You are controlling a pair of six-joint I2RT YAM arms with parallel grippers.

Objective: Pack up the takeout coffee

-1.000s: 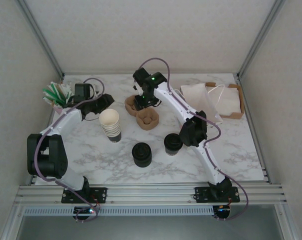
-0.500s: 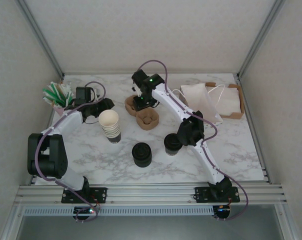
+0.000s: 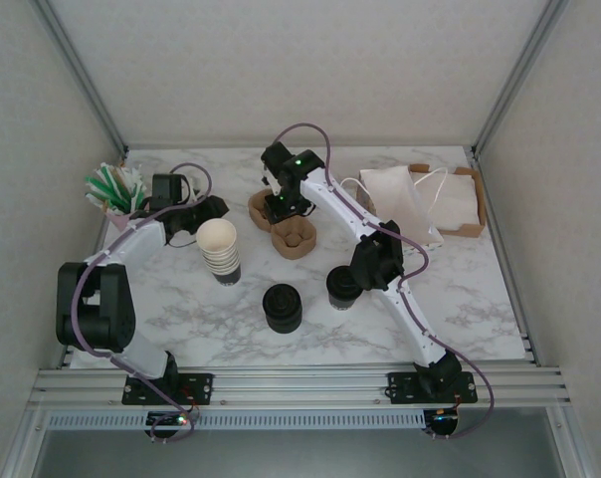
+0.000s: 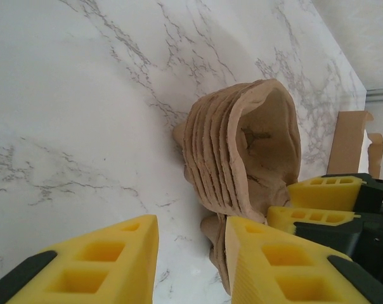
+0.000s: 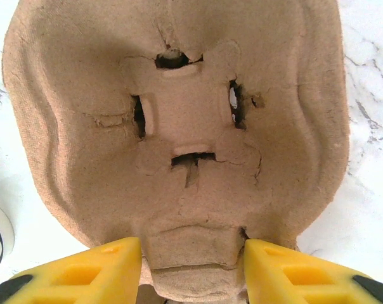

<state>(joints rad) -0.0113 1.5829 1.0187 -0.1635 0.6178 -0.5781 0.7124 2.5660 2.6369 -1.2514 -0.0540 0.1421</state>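
The takeout coffee (image 3: pixel 342 286), a small cup with a black lid, stands at centre right, partly behind my right arm and away from both grippers. A stack of brown pulp cup carriers (image 3: pixel 260 210) lies at the back centre. My right gripper (image 3: pixel 279 206) is down on it. In the right wrist view its fingers (image 5: pixel 193 261) press both sides of the narrow middle of the top cup carrier (image 5: pixel 179 120). My left gripper (image 3: pixel 219 206) is open just left of the stack; its right finger (image 4: pixel 274 259) is close to the stack's edge (image 4: pixel 242 152).
A stack of black lids (image 3: pixel 282 307) stands at front centre. A stack of lidless cream cups (image 3: pixel 219 248) is beside my left arm. Part of the carrier (image 3: pixel 294 239) stack lies behind the coffee. A white paper bag (image 3: pixel 398 197), a cardboard box (image 3: pixel 464 202) and green sticks (image 3: pixel 114 186) line the back.
My right arm's elbow has swung left and its gripper has shifted slightly down over the carrier stack. The left gripper has edged closer to the stack.
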